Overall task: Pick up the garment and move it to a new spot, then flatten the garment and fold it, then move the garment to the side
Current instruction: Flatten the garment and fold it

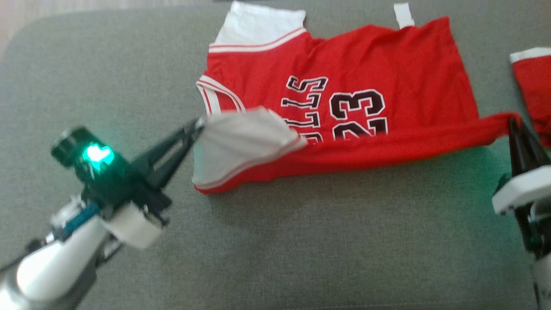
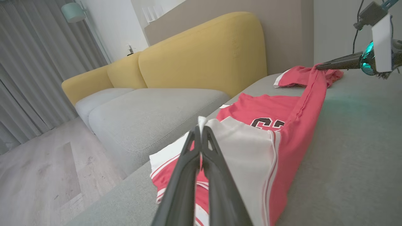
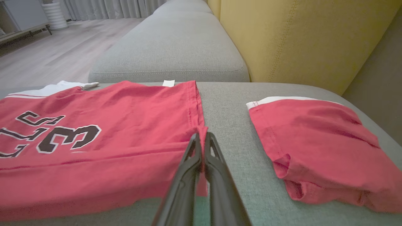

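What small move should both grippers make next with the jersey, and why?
Probably carry both corners forward across the jersey. The left gripper and right gripper are each shut on a near corner, and that edge is lifted and partly turned over, so the fold looks half done.

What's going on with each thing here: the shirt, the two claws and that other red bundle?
jersey: spread on the cushion, near edge lifted at both ends.
left gripper: shut on the jersey's white corner.
right gripper: shut on the jersey's red hem corner.
red bundle: folded, lying apart from the jersey.
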{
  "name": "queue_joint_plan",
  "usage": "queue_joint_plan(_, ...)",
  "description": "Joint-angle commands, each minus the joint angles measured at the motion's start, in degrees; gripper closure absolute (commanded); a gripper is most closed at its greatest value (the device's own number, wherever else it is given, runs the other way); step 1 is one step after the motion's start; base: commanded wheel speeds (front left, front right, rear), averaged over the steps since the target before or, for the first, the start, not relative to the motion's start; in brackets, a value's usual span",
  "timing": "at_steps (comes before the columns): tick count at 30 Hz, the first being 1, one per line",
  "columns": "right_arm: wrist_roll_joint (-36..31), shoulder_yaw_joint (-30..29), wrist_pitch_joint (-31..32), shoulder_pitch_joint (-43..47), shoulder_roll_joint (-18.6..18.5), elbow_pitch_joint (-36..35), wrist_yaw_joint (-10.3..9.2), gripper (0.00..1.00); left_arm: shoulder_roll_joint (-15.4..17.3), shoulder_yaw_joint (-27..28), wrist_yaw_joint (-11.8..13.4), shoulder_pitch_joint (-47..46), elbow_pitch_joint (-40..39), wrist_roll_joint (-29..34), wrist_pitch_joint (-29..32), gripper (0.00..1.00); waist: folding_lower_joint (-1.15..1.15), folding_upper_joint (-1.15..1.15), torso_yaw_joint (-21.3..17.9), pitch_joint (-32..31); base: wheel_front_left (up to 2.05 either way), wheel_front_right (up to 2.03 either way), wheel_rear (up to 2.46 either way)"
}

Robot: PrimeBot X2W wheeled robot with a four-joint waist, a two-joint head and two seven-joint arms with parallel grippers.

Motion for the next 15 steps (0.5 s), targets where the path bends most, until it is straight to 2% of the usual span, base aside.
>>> queue_joint_plan(1, -0.7, 0.4, 0.4, -2.5, -0.9, -1.0, 0.39, 1.0, 1.6, 2.2, -0.2, -4.6, 0.0, 0.8, -0.1, 1.0, 0.0, 0.0, -0.3, 2.1, 0.0, 0.0, 0.0)
queue_joint_plan(6, -1.8, 1.2, 1.7, -9.2, -1.5, 2.5, 0.39, 1.0, 1.0, 2.4, -0.3, -12.3, 4.1, 2.0, -0.1, 1.0, 0.0, 0.0, -0.6, 5.7, 0.0, 0.0, 0.0)
queue_joint_plan(11, -1.7, 3.4, 1.8, -17.3, -2.9, 8.9, 0.39, 1.0, 0.2, -0.8, -0.3, -20.0, 7.2, 2.3, -0.1, 1.0, 0.0, 0.0, -0.1, 9.5, 0.0, 0.0, 0.0)
queue_joint_plan(12, -1.7, 3.7, 1.6, -18.4, -3.1, 10.2, 0.39, 0.96, -0.2, -1.2, -0.3, -21.0, 7.6, 2.4, -0.1, 1.0, 0.0, 0.0, 0.0, 9.8, 0.0, 0.0, 0.0)
queue_joint_plan(13, -1.7, 3.9, 1.3, -19.4, -3.1, 11.5, 0.39, 0.31, -0.6, -1.6, -0.3, -21.7, 8.1, 2.4, -0.1, 1.0, 0.0, 0.0, 0.1, 10.0, 0.0, 0.0, 0.0)
queue_joint_plan(14, -1.7, 4.1, 0.8, -20.2, -3.0, 12.7, 0.39, 0.0, -1.1, -1.8, -0.4, -22.1, 8.7, 2.3, -0.1, 0.82, 0.0, 0.0, 0.2, 10.1, 0.0, 0.0, 0.0)
queue_joint_plan(15, -1.6, 4.4, 0.1, -20.8, -2.9, 13.7, 0.39, 0.0, -1.6, -1.8, -0.4, -22.1, 9.5, 2.1, -0.1, 0.24, 0.0, 0.0, 0.3, 10.0, 0.0, 0.0, 0.0)
